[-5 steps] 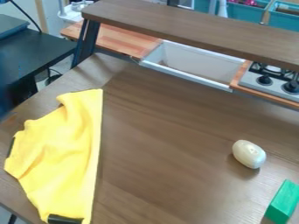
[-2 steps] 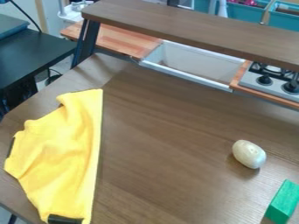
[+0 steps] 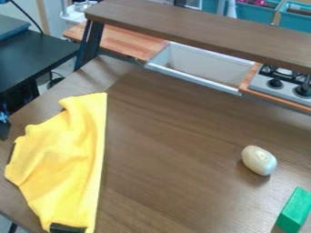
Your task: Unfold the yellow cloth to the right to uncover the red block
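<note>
Since prior frame, black robot gripper (image 3: pixel 4 129) has moved lower at view's L edge; jaw state: can't tell. Yellow fabric cloth (image 3: pixel 61 159), rumpled, unmoved on brown wood-grain table (image 3: pixel 164 159). Step (est.): approach to cloth; next req's alignment over a fold.

The sliver of robot arm (image 3: pixel 4 129) at the left edge is black, almost uniformly dark in its lower part. That part is a small, blocky piece, taller than it is wide, with a blunt lower end. Above it the outline turns uneven and broken, and small pale-blue to whitish flecks stand out against the black. Whether those flecks are screws, markings, bits of cable or glints is too small to tell.
</note>
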Robot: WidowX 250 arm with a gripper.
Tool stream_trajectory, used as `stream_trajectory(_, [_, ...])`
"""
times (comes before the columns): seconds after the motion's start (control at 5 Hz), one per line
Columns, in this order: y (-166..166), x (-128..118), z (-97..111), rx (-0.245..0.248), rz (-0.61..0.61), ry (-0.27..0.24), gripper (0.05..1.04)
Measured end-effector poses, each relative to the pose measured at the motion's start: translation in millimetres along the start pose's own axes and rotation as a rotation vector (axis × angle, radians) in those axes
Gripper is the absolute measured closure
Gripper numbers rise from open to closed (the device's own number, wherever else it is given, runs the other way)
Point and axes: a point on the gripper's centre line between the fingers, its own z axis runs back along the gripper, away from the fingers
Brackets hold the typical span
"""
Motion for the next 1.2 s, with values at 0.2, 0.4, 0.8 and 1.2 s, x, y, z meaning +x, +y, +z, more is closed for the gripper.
stream_trajectory(0.2, [4.7, 2.3, -20.7, 0.046, 0.054, -0.037, 0.083])
stream_trajectory(0.4, [7.1, -0.3, -40.2, 0.087, 0.079, -0.03, 0.083])
stream_trajectory(0.8, [10.2, -3.8, -58.0, 0.14, 0.063, -0.014, 0.083])
stream_trajectory(1.2, [14.7, -1.9, -64.3, 0.178, 0.054, -0.012, 0.083])
